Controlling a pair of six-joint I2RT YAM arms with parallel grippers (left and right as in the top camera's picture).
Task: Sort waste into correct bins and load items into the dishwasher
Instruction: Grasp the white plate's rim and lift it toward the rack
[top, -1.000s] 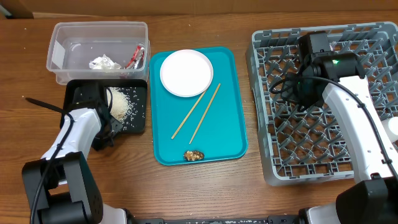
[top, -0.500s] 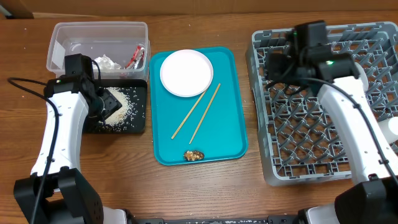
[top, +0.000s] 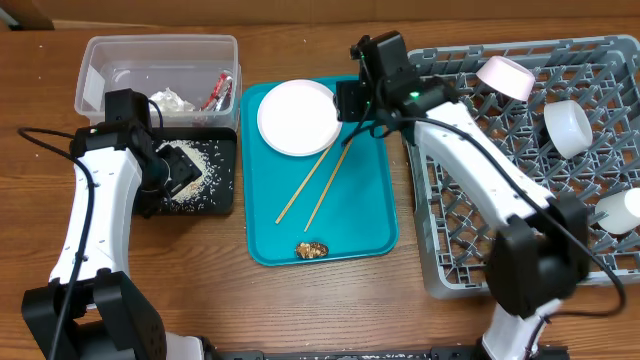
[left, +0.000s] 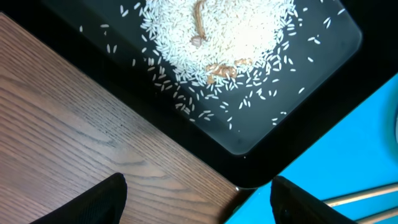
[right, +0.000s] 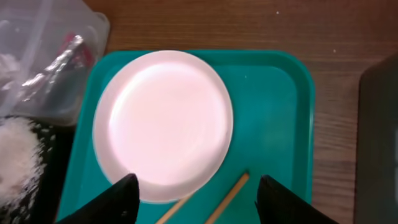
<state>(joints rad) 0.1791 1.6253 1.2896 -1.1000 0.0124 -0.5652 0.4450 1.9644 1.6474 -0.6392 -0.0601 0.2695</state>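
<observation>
The left fingers hang wide apart over the near corner of the black tray, holding nothing. Loose white rice lies heaped in that tray, with a few brownish strands on top. Behind it, the clear tub holds crumpled white paper and the red-and-white wrapper.

The right fingers are also spread wide and empty. They sit by the right edge of the round white plate, which lies flat at the far end of the teal tray. Two wooden chopsticks lie slantwise on the teal tray just below the plate. The brown food scrap is near the tray's front edge.

The grey dish rack stands on the desk to the right. It holds a pale pink bowl, a white cup and another white bowl at its right edge.
</observation>
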